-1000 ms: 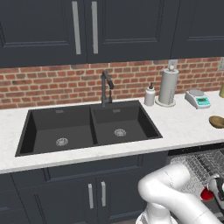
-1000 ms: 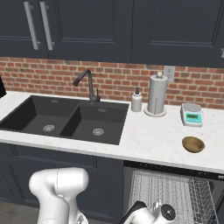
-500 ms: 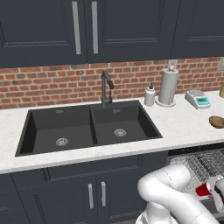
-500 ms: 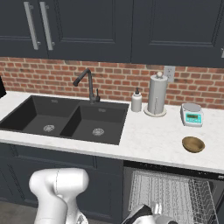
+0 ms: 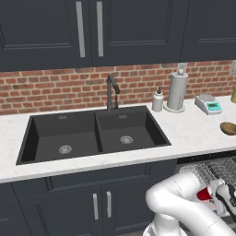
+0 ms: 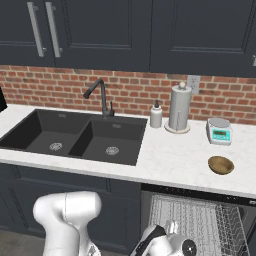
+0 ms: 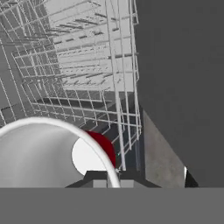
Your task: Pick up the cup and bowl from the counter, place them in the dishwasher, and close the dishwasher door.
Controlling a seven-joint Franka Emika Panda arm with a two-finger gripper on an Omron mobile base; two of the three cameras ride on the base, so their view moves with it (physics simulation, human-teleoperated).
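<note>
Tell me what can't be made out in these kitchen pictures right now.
- The cup: in the left base view the arm covers most of it; in the hand view its white inside shows large but just a sliver of its red outside, so its seat in the wire rack is unclear.
- The hand: cut by the left base view's edge, fingers unseen.
- The bowl: cut by the same edge.
- The scale: display too small to read.
</note>
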